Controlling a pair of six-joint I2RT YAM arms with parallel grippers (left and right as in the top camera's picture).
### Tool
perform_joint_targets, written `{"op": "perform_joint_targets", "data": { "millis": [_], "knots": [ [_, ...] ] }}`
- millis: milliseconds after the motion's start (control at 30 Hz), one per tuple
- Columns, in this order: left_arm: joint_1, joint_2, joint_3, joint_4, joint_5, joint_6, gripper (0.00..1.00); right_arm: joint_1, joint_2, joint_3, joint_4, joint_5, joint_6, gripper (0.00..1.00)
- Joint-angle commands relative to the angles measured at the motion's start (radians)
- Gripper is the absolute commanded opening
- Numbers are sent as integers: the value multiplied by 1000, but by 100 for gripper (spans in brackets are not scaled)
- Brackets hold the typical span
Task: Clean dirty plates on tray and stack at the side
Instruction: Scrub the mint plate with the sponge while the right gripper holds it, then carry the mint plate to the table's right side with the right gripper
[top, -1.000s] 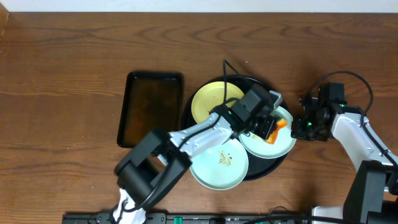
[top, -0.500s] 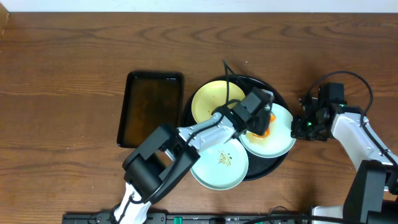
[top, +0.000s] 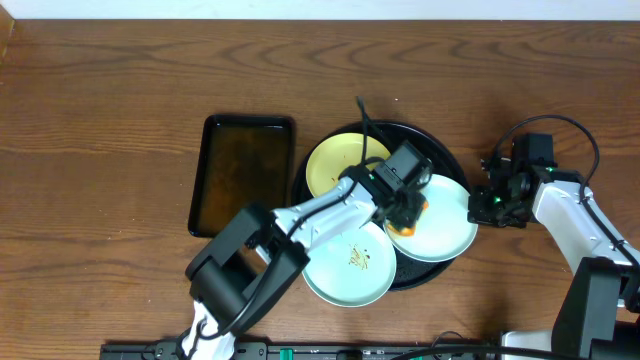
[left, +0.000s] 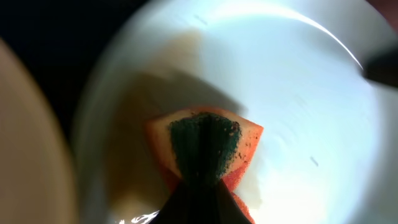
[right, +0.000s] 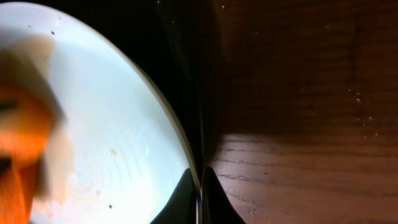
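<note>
The left gripper, clamped on an orange sponge with dark green face, presses it on the pale mint-white round plate lying at the right of the glossy black round tray, while the right gripper sits at this plate's right rim, and I cannot tell whether it is clamped there.

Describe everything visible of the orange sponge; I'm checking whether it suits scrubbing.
The sponge is orange foam with a dark green, speckled scouring face, and it looks soft. The left end effector pinches it across the middle, folding it into a wedge. It is pressed onto the left part of a pale mint-white plate that sits on the black tray.
</note>
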Motion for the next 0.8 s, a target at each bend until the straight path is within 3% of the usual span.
{"op": "perform_joint_targets", "data": {
  "millis": [0, 300, 500, 767],
  "knots": [
    [-31, -92, -17, -27, 45, 70, 8, -12, 10, 7, 8, 153, 108, 1],
    [8, -268, -17, -86, -12, 70, 7, -12, -36, 39, 46, 182, 160, 1],
    [79, -360, -17, -165, -220, 70, 7, -11, -115, 72, 40, 133, 80, 1],
    [246, -498, -17, -244, -248, 69, 7, 30, -294, 72, 36, 185, 1, 1]
  ]
}}
